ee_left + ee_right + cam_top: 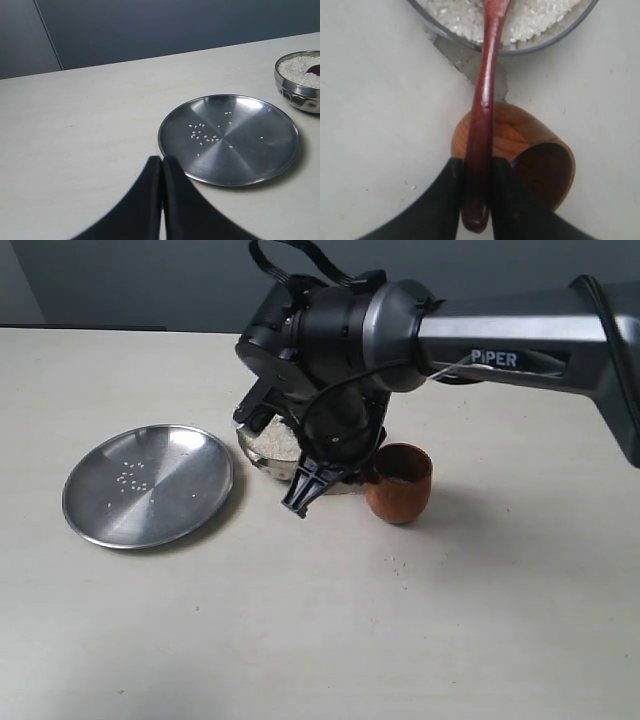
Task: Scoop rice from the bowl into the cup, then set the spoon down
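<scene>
My right gripper (477, 172) is shut on the handle end of the dark red wooden spoon (485, 100). The spoon's head lies in the rice (535, 17) in the steel bowl (445, 35). The wooden cup (530, 145) lies under the handle, just behind my fingers. In the exterior view the right gripper (298, 502) points down between the bowl (262, 452) and the cup (400, 483), and the arm hides most of the bowl. My left gripper (162, 162) is shut and empty, raised above the table, and sees the bowl (295, 95) with rice (297, 66).
A flat steel plate (190, 510) with a few stray grains lies left of the bowl; it also shows in the left wrist view as the plate (260, 150). A few loose grains (397, 565) lie on the table in front of the cup.
</scene>
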`<state>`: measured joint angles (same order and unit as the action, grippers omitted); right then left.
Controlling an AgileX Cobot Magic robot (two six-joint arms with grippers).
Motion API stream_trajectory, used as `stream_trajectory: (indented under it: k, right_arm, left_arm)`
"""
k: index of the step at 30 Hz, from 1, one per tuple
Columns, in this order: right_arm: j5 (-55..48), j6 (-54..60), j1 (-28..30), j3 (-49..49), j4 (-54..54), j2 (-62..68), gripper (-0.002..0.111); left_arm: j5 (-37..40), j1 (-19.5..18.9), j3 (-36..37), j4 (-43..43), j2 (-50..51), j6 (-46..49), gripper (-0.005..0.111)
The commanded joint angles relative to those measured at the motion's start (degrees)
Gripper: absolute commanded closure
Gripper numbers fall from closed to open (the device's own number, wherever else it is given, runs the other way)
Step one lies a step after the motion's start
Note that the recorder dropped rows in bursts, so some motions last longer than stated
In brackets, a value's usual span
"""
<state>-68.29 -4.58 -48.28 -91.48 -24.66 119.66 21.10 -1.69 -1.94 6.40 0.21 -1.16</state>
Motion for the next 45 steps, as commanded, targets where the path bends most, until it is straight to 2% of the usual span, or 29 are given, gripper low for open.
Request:
stream_trajectory:
  k: [1,14,23,45]
  right_arm:
    - [3.67,-0.53,0.32,-0.43,3.66,-1.73,0.109]
    - [4.66,-8.09,1.33,-0.43,4.46,-1.73,0.109]
    - [4.66,-8.09,4.23,-0.43,9.99,-1.77,0.109]
    - [4.22,-8.09,4.23,-0.43,11.22,-4.26,0.109]
  left_arm:
    - [-0.14,-0.07,0.16,0.33,-0.21,-0.06,0.106]
    - [-0.14,-0.07,0.16,0.33,-0.21,-0.06,0.106]
    - [-0.14,-0.07,0.16,0.33,-0.21,-0.06,0.106]
    - [-0.14,-0.07,0.16,0.33,-0.21,-0.06,0.106]
